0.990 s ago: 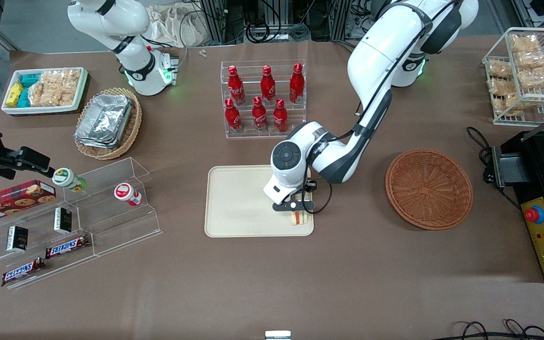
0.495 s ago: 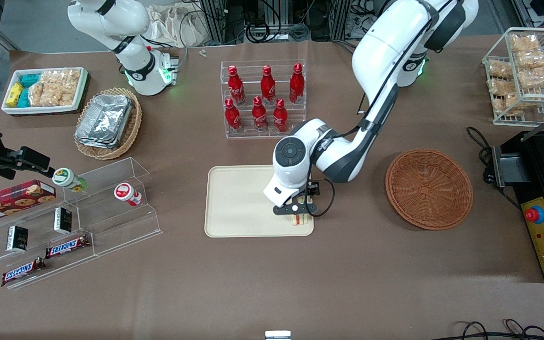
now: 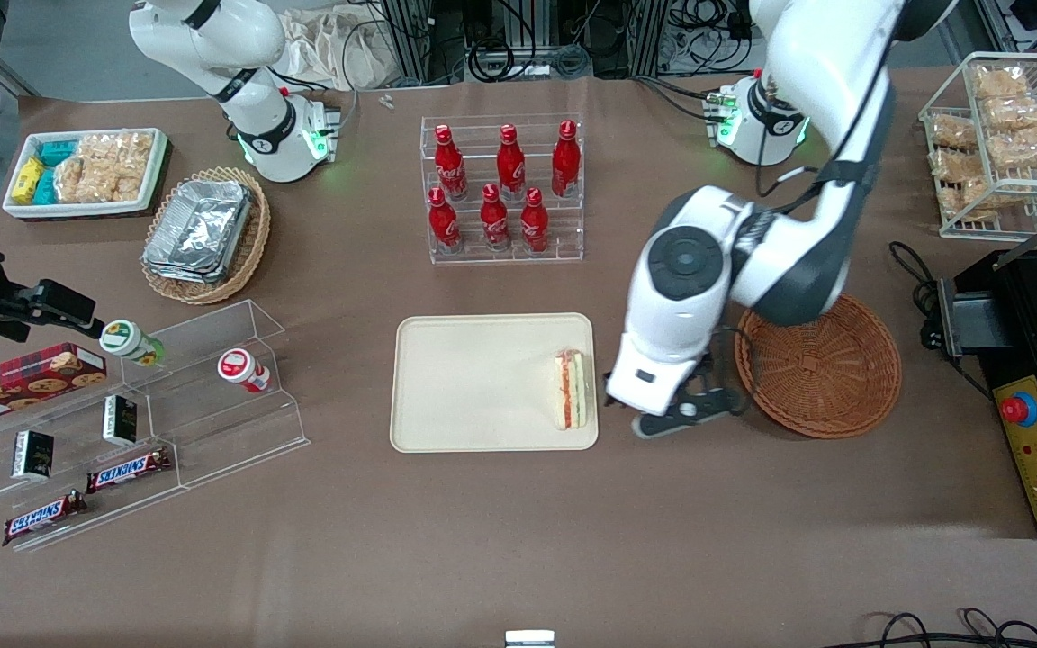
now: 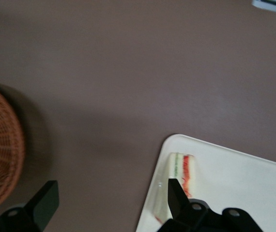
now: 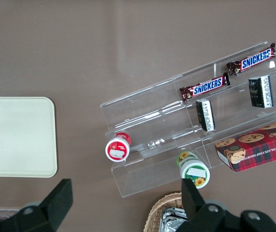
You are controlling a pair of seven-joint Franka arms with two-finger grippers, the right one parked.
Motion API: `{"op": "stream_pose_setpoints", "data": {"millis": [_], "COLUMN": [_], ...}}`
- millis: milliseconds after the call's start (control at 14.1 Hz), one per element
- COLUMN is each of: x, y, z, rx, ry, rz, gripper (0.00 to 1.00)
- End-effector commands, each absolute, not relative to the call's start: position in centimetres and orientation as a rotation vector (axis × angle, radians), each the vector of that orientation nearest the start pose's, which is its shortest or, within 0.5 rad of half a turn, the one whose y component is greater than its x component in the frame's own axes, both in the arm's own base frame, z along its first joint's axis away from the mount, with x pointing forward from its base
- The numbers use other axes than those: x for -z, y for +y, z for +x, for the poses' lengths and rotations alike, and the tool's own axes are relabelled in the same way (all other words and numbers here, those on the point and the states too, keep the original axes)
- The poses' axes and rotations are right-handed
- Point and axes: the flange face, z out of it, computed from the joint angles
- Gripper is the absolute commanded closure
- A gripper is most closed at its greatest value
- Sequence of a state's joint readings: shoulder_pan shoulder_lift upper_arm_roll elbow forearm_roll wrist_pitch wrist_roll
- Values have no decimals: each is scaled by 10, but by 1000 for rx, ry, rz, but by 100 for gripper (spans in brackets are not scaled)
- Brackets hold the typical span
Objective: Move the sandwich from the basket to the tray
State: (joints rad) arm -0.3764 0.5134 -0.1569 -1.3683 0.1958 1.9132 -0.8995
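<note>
Hand (image 3: 682, 416) wide open, seemingly empty, between sandwich (image 3: 571, 390) and basket (image 3: 817, 360).

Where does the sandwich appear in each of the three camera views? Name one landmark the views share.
Front view: sandwich lies on the tray, at the edge nearest the open pincer.
Left wrist view: sandwich lies on the tray, by its edge.
Right wrist view: not in it.
Shared landmark: the tray.

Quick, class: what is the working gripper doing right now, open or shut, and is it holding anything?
Gripper: open, holding nothing, above the table between the tray and the basket; the sandwich lies on the tray.
</note>
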Motion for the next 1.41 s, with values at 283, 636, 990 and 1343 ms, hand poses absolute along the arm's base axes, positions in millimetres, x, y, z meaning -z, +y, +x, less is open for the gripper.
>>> {"op": "stream_pose_setpoints", "data": {"millis": [283,636,990,1343], "x": [-487,-514,-515,-528], "y": [-207,-88,-18,-18], "z": [616,573,554,583], "rx": [98,122,82,-79], "ry": [-469,-210,75,192], "rz": [-3052,-3168,-3164,-3134], "gripper": [0,0,0,0]}}
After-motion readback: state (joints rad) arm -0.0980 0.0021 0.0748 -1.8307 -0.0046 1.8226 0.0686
